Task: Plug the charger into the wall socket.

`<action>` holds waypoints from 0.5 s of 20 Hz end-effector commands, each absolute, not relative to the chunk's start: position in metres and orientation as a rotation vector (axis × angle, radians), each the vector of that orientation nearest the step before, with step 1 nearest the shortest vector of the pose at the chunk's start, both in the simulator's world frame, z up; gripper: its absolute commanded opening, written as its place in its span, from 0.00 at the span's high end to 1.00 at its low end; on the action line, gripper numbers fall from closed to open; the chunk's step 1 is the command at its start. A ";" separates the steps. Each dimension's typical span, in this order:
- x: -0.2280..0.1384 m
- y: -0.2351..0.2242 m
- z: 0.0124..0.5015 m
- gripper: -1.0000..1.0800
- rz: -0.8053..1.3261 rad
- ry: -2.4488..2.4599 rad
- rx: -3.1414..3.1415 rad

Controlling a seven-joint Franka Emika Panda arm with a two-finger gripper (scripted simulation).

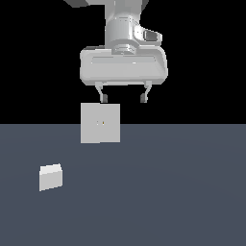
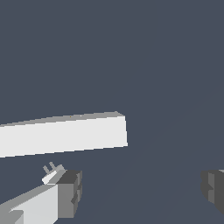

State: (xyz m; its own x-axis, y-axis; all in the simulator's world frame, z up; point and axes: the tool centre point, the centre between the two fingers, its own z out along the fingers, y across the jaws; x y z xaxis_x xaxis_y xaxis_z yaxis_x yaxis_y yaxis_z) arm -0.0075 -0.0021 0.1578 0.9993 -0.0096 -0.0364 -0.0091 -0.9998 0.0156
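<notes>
While its two dark-padded fingers are standing wide apart and empty, the gripper [image 1: 123, 98] is hanging above the flat, smooth square wall socket [image 1: 100, 123]. Nearer, toward the exterior view's left, the boxy charger [image 1: 50, 177] is lying well apart on open grey floor [image 1: 173, 192].

Charger [image 1: 50, 177], wall socket [image 1: 100, 123]: matt, smooth, pale grey. Floor [image 1: 168, 192]: flat matt slate. Gripper [image 1: 123, 99] housing: smooth, slightly glossy, plastic-like.

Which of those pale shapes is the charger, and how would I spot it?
Start at the upright square wall socket standing on the grey floor below the gripper. Look nearer the camera, toward the exterior view's left: the charger lies there alone. It is the smaller, boxy block, not the flat panel.
</notes>
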 end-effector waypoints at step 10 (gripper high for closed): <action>-0.014 0.011 0.149 0.04 -0.029 0.069 3.131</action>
